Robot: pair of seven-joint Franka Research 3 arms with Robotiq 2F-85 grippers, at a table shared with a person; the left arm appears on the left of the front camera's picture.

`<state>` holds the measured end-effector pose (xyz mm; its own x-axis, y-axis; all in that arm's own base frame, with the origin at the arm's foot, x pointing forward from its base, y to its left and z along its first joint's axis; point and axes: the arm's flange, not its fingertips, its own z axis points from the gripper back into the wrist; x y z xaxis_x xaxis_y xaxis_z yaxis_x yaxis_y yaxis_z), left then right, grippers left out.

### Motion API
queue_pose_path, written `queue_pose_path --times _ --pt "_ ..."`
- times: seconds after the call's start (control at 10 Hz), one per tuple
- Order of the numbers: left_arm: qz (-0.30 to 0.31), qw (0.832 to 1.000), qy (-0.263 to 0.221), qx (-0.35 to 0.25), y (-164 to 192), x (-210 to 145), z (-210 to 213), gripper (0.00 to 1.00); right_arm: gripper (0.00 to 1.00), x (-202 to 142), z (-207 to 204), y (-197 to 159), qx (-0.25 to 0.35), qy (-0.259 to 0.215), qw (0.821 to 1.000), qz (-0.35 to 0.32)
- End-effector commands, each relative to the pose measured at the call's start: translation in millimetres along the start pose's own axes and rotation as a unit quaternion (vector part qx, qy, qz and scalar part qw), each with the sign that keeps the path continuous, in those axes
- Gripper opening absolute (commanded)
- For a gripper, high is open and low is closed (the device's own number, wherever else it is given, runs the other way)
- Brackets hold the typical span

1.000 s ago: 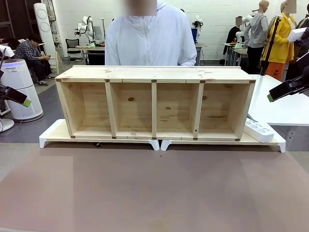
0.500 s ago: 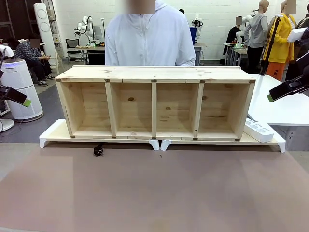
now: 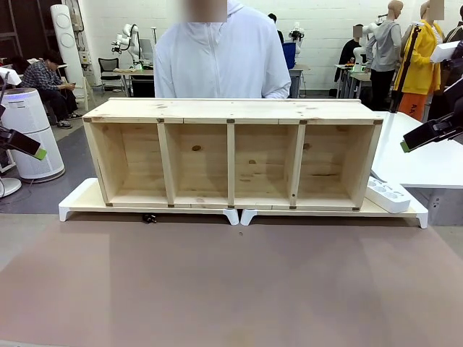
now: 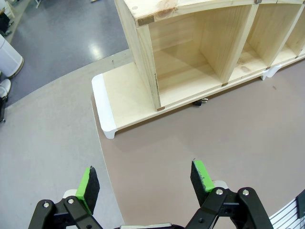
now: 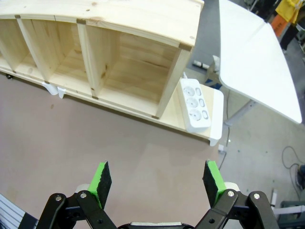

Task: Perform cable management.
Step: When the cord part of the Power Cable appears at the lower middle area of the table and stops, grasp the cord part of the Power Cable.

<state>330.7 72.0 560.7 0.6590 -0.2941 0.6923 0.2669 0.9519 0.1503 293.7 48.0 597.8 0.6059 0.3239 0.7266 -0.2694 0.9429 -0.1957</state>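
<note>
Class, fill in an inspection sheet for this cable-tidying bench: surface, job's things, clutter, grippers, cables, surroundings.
Surface: brown table top carrying a four-bay wooden shelf on white risers.
Job's things: cable, black plug end peeking out under the shelf's left bay; the rest is hidden.
Clutter: white power strip on the right end of the risers, beside the shelf.
Grippers: left gripper and right gripper both open, holding nothing, above the table top.
Cables: a thin lead on the floor by the white side table.
Surroundings: person in a white top behind the shelf.
</note>
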Motion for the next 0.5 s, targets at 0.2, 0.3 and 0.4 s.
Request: queue_pose_path --times 0.2,0.3,0.4 --pt "0.002 1.000 0.003 0.000 0.6 -1.0 -0.3 1.00 1.00 -0.1 -0.5 -2.8 -0.004 -0.001 1.000 0.006" --pt "0.002 1.000 0.003 0.000 0.6 -1.0 -0.3 1.00 1.00 -0.1 -0.5 -2.8 -0.004 -0.001 1.000 0.006" --pt "0.002 1.000 0.003 0.000 0.6 -1.0 -0.3 1.00 1.00 -0.1 -0.5 -2.8 -0.004 -0.001 1.000 0.006"
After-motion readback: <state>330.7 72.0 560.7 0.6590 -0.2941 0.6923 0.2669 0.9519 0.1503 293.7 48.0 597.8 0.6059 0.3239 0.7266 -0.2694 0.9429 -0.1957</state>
